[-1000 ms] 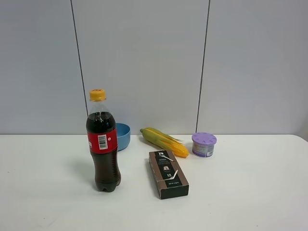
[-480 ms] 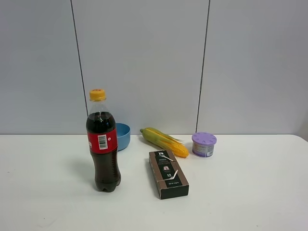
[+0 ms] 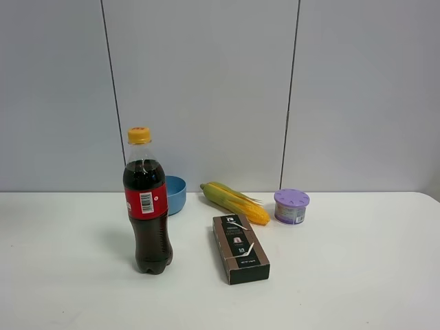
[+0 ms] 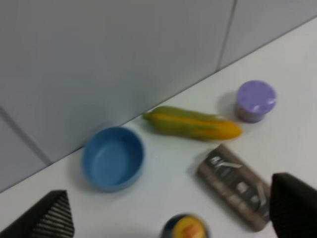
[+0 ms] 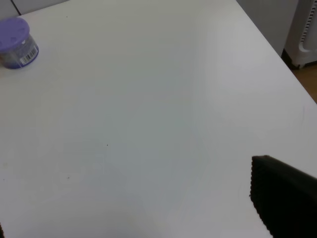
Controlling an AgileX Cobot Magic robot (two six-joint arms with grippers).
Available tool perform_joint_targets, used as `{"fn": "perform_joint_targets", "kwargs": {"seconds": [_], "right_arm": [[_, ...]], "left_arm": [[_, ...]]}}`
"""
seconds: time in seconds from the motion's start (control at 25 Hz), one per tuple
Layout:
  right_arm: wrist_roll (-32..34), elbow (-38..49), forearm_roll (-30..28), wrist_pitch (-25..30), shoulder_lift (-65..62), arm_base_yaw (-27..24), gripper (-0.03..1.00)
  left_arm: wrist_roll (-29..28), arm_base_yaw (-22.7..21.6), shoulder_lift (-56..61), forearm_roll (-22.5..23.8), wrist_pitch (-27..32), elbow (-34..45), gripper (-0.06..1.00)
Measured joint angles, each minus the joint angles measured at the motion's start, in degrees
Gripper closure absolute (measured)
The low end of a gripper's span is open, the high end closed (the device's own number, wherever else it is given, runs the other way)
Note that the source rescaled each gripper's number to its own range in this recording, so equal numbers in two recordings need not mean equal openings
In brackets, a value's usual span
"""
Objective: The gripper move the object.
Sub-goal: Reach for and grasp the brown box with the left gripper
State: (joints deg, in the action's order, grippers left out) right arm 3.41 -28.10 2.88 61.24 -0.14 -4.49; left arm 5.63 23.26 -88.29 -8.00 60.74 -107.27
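High view, count on the white table (image 3: 357,275): five items, one of each. Left to right: one cola bottle (image 3: 147,213), upright, yellow cap (image 3: 139,135), red label; one blue bowl (image 3: 176,194), partly hidden behind the bottle at its 1 o'clock; one yellow corn cob (image 3: 236,202), lying slantwise; one box (image 3: 240,247), dark brown-black, flat on the table with its long side running roughly 11 to 5 o'clock; one purple-lidded tub (image 3: 291,206). Taking the box as dial centre: bottle at 9 o'clock, near but apart; bowl at 10 o'clock; cob at 12 o'clock, just beyond the box's far end, contact not resolvable; tub at 2 o'clock, apart. Cob and tub sit near each other, with a small gap. Grey panelled wall (image 3: 206,82) stands behind the table. Two grippers, seen in the wrist views only. Left gripper (image 4: 167,186): two ribbed black fingers (image 4: 47,218) spread wide with nothing between them, above the table; bowl, cob, tub, box (image 4: 233,186) and bottle cap all lie below it, picture blurred. Right gripper (image 5: 128,193): one finger (image 5: 285,198) plain, the other only a dark sliver at the frame edge, so spread wide and holding nothing; it is over bare table with the tub (image 5: 17,42) well away.
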Motion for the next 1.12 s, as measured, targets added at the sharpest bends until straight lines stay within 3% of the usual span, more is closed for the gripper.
{"fn": "perform_joint_targets", "kwargs": {"seconds": [0.2,0.4,0.64,0.88,1.12], "right_arm": [[0.0,0.0,0.0,0.0,0.0,0.0,-0.03],[0.0,0.0,0.0,0.0,0.0,0.0,-0.03],[0.0,0.0,0.0,0.0,0.0,0.0,-0.03],[0.0,0.0,0.0,0.0,0.0,0.0,-0.03],[0.0,0.0,0.0,0.0,0.0,0.0,-0.03]], "left_arm": [[-13.5,7.2,-13.4,2.0,2.9,-12.5,0.55],[-18.9,13.1,-24.3,2.3,3.4,-19.7,0.55],[-24.0,19.2,-31.6,2.5,3.4,-21.0,0.54],[-31.8,22.9,-36.6,9.6,3.6,-21.4,0.54],[-32.6,23.6,-42.5,12.7,3.6,-21.4,0.54]]}}
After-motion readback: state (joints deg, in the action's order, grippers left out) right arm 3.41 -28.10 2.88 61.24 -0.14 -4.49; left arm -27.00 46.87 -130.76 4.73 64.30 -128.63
